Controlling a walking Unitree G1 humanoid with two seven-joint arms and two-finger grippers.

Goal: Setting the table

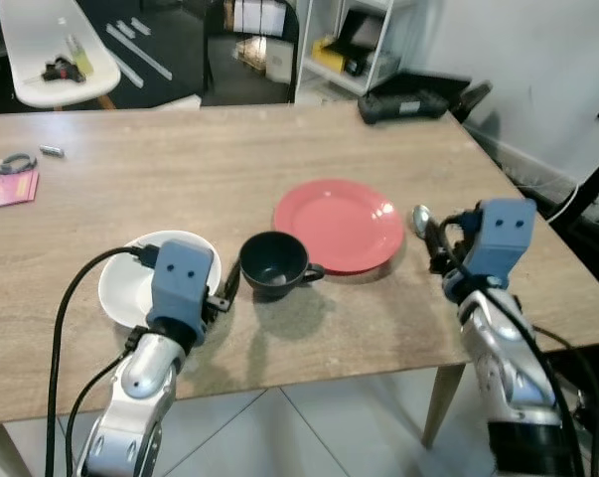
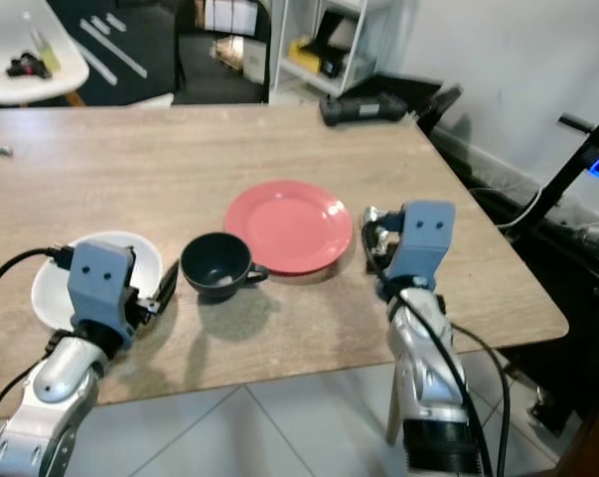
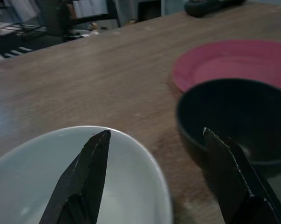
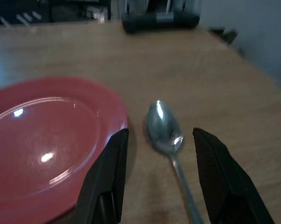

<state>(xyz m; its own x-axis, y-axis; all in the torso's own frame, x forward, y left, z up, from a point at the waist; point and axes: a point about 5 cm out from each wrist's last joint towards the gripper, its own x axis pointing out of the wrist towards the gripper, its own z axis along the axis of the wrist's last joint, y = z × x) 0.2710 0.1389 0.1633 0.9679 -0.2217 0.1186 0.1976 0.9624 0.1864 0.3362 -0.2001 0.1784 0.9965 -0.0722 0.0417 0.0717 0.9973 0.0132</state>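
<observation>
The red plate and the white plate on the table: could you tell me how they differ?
The red plate is the larger and lies bare beside the spoon; the white plate is smaller and partly covered by the left gripper, whose open fingers straddle its rim. The dark cup sits between them. Both are round, lie flat and hold nothing.

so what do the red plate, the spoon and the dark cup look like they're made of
Red plate: glossy, with sharp light spots on it; glazed ceramic or hard plastic, the look leaves it open.
Spoon: polished metal, silvery and mirror-bright in the bowl, probably steel.
Dark cup: dark with a duller sheen, thick rim and a handle; likely ceramic, possibly plastic.
</observation>
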